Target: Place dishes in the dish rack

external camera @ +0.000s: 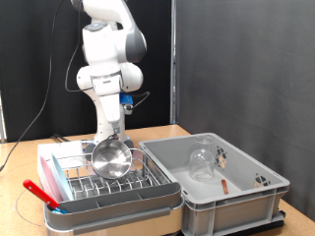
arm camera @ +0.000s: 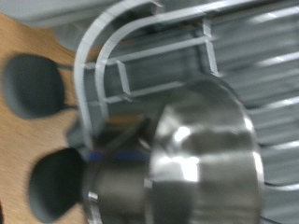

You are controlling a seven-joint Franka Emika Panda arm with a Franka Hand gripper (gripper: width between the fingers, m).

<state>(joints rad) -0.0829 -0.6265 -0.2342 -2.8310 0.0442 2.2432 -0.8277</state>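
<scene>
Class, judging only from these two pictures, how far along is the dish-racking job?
Done: a pink plate and a light-blue plate stand in the dish rack, with a red-handled utensil in its front holder. In hand: the hand is low over the rack with the metal cup at its fingers. Left: the clear glass and a small orange-brown item lie in the grey tub.

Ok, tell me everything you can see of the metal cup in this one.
The metal cup is shiny, mirror-like steel, a flared round shape whose wide mouth is tipped toward the exterior camera. It sits low over the dish rack, just under the gripper. In the wrist view its polished wall fills the frame beside the dark rounded fingers, over the rack's wires. Whether the fingers clamp it, or it already rests on the wires, cannot be told.
</scene>
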